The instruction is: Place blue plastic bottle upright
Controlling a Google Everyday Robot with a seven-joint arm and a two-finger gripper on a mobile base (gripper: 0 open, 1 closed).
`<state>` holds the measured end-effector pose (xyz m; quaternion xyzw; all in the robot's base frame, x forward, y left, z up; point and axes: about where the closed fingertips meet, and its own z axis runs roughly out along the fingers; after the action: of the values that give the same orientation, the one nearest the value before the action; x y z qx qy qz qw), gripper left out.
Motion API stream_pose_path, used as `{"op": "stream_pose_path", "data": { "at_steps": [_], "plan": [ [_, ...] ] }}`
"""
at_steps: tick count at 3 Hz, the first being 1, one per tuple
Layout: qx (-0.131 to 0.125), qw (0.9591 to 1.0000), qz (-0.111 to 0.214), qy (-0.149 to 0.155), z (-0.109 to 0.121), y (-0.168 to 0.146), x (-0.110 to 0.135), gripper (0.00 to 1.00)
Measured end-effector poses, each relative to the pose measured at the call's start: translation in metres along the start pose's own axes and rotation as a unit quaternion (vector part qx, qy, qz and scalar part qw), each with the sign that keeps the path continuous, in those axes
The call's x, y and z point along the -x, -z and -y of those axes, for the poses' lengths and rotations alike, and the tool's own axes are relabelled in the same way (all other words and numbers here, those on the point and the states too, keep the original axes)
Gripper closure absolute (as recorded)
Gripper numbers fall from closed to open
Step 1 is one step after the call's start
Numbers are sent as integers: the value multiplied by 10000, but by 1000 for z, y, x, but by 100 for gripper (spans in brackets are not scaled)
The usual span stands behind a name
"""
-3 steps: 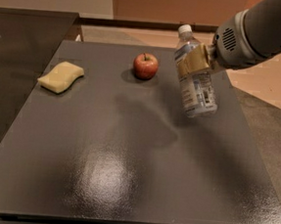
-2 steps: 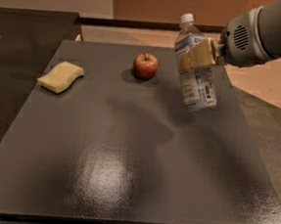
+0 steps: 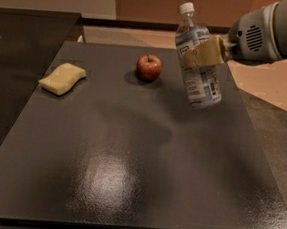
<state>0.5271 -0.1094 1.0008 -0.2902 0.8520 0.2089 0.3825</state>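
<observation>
My gripper (image 3: 203, 55), clamped around the blue plastic bottle (image 3: 204, 86), holds it cap-up and slightly tilted near the far right edge of the table (image 3: 129, 165). An apple (image 3: 149, 67) sits just left of it, and a yellow sponge (image 3: 62, 78) lies near the left edge.

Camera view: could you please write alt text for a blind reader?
The robot's pincer grips a clear bluish plastic bottle with a white cap, slightly tilted, cap up, over a dark grey table. A round red apple and a yellow sponge lie to its left.
</observation>
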Motion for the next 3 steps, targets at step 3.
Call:
{"op": "stream_pose_path", "data": {
  "at_steps": [3],
  "plan": [
    [341,9966,715,228,1,4,-10,100]
  ]
}}
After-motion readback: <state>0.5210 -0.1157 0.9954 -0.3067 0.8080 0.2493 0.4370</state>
